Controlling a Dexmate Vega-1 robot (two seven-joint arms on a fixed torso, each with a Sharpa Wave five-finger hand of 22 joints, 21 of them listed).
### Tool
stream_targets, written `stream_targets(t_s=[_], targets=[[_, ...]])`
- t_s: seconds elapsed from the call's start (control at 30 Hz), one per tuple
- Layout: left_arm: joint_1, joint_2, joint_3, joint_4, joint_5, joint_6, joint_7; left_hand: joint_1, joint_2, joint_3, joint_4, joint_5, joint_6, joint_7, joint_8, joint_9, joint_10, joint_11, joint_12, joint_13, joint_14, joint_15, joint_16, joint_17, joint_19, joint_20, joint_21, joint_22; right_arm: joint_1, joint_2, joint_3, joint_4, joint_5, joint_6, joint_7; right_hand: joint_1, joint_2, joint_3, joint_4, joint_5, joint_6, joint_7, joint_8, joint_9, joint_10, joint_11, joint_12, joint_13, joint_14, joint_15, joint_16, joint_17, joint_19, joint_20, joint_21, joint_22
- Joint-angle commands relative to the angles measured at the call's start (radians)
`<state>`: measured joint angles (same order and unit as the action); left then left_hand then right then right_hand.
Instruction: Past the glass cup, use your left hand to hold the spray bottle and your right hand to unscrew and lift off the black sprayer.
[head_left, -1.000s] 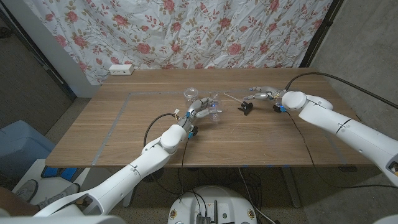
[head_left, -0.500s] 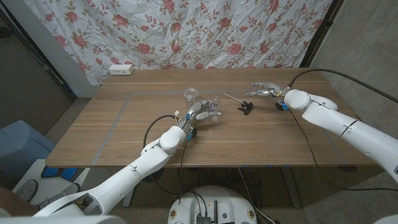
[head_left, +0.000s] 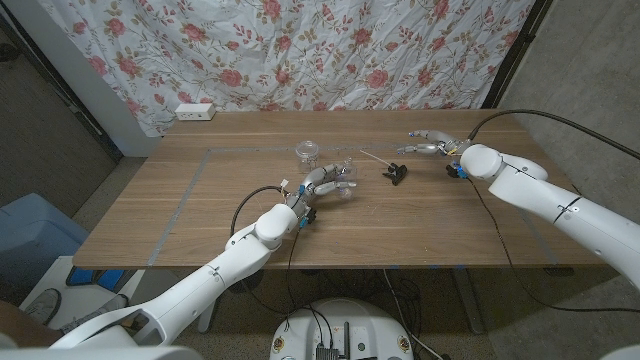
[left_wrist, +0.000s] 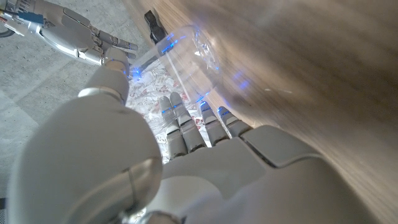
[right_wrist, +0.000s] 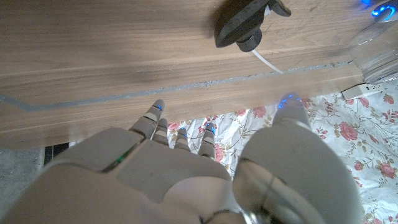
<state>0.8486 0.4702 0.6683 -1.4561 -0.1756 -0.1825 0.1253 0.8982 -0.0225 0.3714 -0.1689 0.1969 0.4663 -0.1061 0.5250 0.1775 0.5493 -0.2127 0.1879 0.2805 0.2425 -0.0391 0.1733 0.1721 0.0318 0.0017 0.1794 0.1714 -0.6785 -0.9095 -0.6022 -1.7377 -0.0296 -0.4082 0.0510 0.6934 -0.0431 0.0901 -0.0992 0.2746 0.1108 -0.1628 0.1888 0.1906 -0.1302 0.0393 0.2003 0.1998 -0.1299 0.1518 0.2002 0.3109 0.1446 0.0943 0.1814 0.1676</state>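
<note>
The table (head_left: 200, 215) is carrying everything, so its smooth wood is the first worry: the clear spray bottle (head_left: 343, 181), sitting just above the middle of the head picture, could slide or roll if the left hand (head_left: 318, 183) lets go carelessly. That hand's fingers are opening around the bottle from the lower left; it is looking like a loosening hold, though in the left wrist view the bottle is blurred and I cannot tell how firm it is.

The right hand (head_left: 430, 146) is hovering in the upper right, fingers spread and holding nothing, well apart from the bottle. The black sprayer (head_left: 396, 176) is already lying on the table right of centre, between the two hands, its thin white tube trailing toward the bottle. A sweep of the right arm back across could knock it away or snag the tube.

The glass cup (head_left: 307, 152) is standing just beside the bottle, up and to the left; a clumsy retreat of the left hand could tip it.

Counting: one table, two hands, one bottle, one cup, one sprayer.
</note>
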Motion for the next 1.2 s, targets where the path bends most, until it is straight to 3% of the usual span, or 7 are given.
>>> stream_targets(t_s=[0.03, 0.67, 0.9, 1.2], targets=[[0.005, 0.009, 0.004, 0.004, -0.002, 0.003, -0.013, -0.075, 0.063, -0.004, 0.002, 0.001, 0.028, -0.03, -0.006, -0.002, -0.004, -0.002, 0.003, -0.005, -0.012, -0.061, -0.001, -0.001, -0.011, 0.002, -0.003, 0.002, -0.022, -0.008, 0.014, -0.02, 0.004, -0.01, -0.018, 0.001, -0.001, 0.001, 0.004, 0.005, 0.009, -0.001, 0.007, 0.0, 0.005, 0.0, 0.005, 0.001, 0.004, 0.0, 0.011, -0.001, 0.01, 0.001, 0.005, 0.0], [0.007, 0.023, 0.005, -0.005, -0.021, 0.028, -0.04, -0.081, 0.066, -0.001, 0.002, 0.002, 0.021, -0.067, -0.052, 0.0, -0.032, -0.003, 0.0, -0.036, -0.024, -0.047, 0.008, -0.001, -0.039, 0.012, 0.001, 0.002, -0.041, -0.007, 0.027, -0.027, 0.017, -0.009, -0.044, 0.002, 0.007, 0.004, 0.002, 0.006, 0.022, 0.0, 0.01, -0.002, 0.011, 0.0, 0.006, 0.0, 0.009, -0.001, 0.013, -0.005, 0.016, 0.0, 0.007, 0.0], [0.002, 0.029, 0.008, -0.007, -0.033, 0.032, -0.065, -0.092, 0.057, -0.005, 0.002, 0.003, -0.001, -0.094, -0.103, 0.002, -0.096, 0.022, -0.004, -0.06, -0.056, -0.034, 0.004, 0.0, -0.062, 0.018, 0.004, 0.002, -0.05, -0.01, 0.032, -0.032, 0.022, -0.008, -0.051, 0.001, 0.008, 0.004, 0.002, 0.007, 0.025, 0.0, 0.01, -0.003, 0.011, 0.0, 0.006, 0.0, 0.01, 0.0, 0.014, -0.006, 0.018, 0.002, 0.007, -0.001], [0.001, 0.039, 0.008, -0.018, -0.041, 0.038, -0.083, -0.107, 0.044, -0.008, 0.002, 0.006, -0.051, -0.106, -0.188, 0.002, -0.204, 0.043, -0.006, -0.086, -0.116, -0.017, 0.001, 0.0, -0.084, 0.022, 0.006, 0.001, -0.057, -0.009, 0.035, -0.035, 0.028, -0.008, -0.059, 0.001, 0.011, 0.005, 0.0, 0.007, 0.026, -0.001, 0.009, -0.003, 0.012, 0.0, 0.006, -0.001, 0.012, 0.001, 0.014, -0.008, 0.022, 0.003, 0.008, -0.001]])
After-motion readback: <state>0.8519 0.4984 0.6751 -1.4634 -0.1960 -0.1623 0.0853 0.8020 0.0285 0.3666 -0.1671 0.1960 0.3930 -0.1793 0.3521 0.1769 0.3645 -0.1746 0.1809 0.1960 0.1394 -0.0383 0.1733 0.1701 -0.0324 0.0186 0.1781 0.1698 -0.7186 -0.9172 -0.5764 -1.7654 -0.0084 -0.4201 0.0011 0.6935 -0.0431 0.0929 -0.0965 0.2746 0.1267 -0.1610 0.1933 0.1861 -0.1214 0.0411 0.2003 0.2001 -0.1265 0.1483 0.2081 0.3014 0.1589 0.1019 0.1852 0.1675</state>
